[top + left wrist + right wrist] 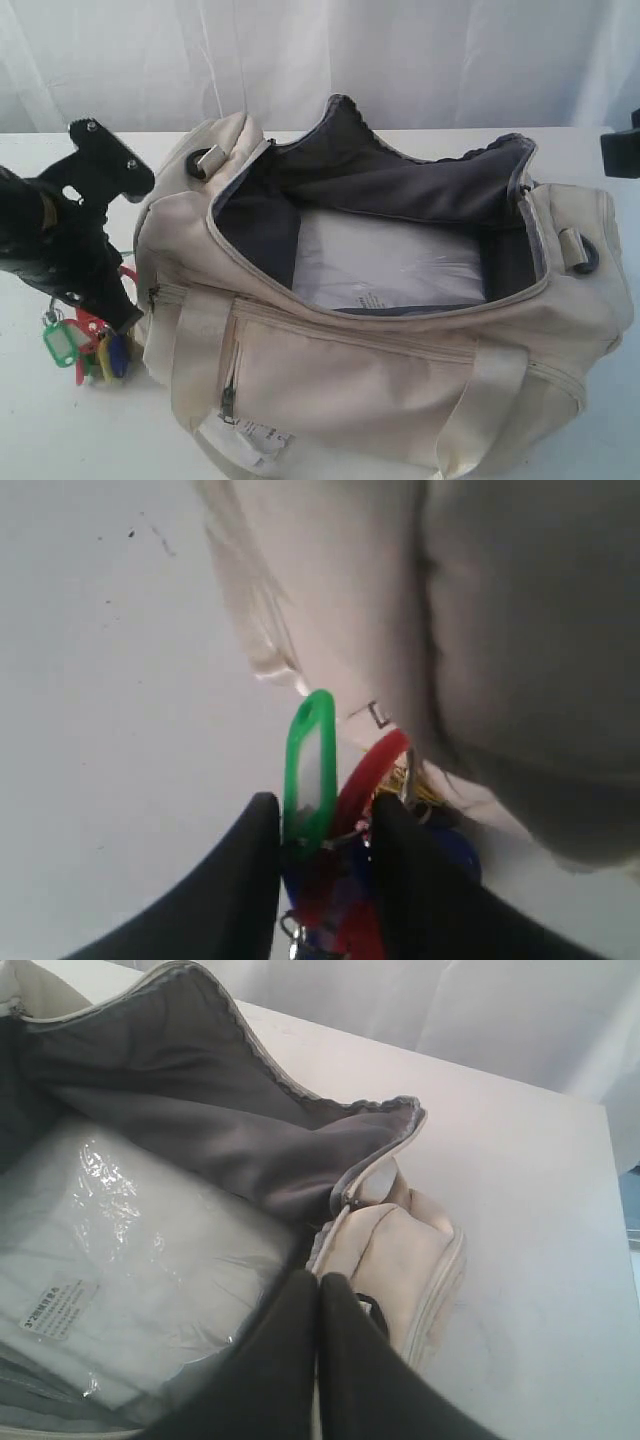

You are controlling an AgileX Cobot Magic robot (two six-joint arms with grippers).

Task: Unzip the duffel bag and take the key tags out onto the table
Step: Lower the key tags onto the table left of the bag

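The left tool (322,825) has its two dark fingers closed partway onto the key tags (85,345), pinching the bunch near its rings, so the coloured tags hang straight down from the tips with their long sides roughly upright. The green tag (310,770) and a red tag (372,770) show between the fingers. The bunch is outside the duffel bag (400,380), whose near end sits just beside the tool, almost brushing the tags. Directly beneath the tool lies bare white surface (60,430), very close under the lowest tags, though I cannot tell whether they touch it. The bag's main zip is fully undone, its mouth gaping over dark lining and a plastic-wrapped packet (390,265) on the bottom. The right tool (320,1310) is pressed together on nothing, over the bag's far end, well apart from the tags, so the left arm is clearly the one to finish. To my eye only the setting-down remains: the tags need to go straight down from the tool's tips, then the fingers spread, keeping clear of the bag's wall so nothing snags.
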